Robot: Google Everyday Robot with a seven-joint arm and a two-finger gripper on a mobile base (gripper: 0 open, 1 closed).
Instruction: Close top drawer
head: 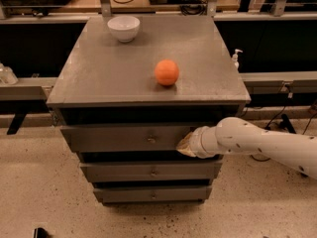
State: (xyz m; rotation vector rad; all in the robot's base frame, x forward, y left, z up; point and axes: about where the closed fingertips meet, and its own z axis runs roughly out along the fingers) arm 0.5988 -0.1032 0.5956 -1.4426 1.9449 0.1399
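The top drawer (114, 138) is a wide grey drawer with a small metal knob (151, 140) at its centre, just under the cabinet top (119, 76). Its front still sticks out from the cabinet, with a wide dark gap above it. My gripper (184, 145), at the end of a white arm coming in from the right, presses against the right part of the drawer front.
An orange ball (167, 72) lies on the cabinet top. A white bowl (124, 28) stands at its back left. Two shallower grey drawers (151, 171) sit below. A small white bottle (236, 58) stands behind the right edge. Cables lie on the floor at right.
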